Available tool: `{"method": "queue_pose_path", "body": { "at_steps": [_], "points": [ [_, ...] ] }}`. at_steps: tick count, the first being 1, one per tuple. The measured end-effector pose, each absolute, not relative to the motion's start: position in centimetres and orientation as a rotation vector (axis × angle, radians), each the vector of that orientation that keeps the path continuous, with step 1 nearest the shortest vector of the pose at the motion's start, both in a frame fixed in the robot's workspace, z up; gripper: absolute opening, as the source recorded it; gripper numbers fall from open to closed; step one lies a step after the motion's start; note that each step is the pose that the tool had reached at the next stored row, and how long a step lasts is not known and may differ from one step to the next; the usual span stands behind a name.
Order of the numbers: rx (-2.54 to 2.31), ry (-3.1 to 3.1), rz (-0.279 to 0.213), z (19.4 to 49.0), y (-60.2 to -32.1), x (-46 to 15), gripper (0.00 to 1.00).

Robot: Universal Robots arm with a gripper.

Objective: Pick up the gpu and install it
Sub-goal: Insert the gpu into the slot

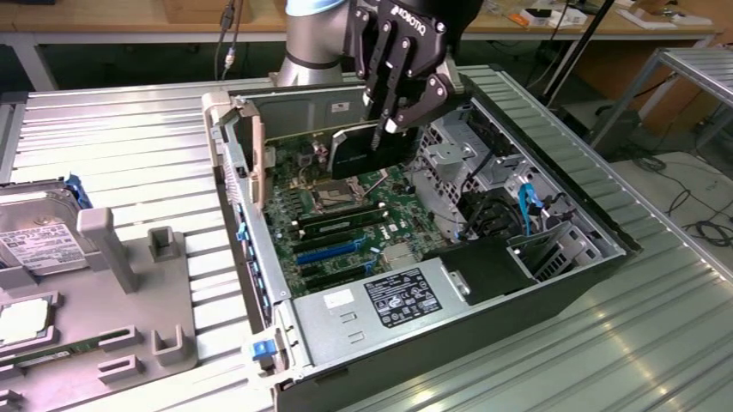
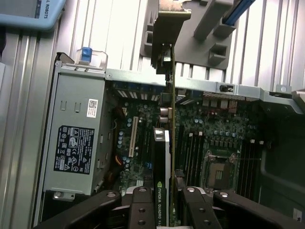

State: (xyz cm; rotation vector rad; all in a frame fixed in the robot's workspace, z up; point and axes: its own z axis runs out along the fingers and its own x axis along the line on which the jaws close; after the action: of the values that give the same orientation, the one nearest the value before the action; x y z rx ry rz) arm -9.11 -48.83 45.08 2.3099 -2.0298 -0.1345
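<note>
Black gpu (image 1: 364, 153) in hand (image 1: 401, 120) over open case (image 1: 538, 305)

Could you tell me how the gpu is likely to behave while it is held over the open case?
The gpu is probably stiff: in the wrist view it runs straight, edge-on, from the jaws to its metal bracket. It looks light for its size, being thin. It is likely fragile, with a bare board edge exposed.

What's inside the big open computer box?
A green motherboard, a grey power supply and blue cables. The gripper holds the gpu over the motherboard, hiding the part of the board behind it.
</note>
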Motion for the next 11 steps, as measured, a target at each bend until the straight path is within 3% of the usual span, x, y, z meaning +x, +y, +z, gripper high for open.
{"method": "queue_pose_path", "body": {
  "at_steps": [11],
  "points": [
    [2.309,-2.031,-0.135,45.08,-48.83,-8.31,0.27]
  ]
}}
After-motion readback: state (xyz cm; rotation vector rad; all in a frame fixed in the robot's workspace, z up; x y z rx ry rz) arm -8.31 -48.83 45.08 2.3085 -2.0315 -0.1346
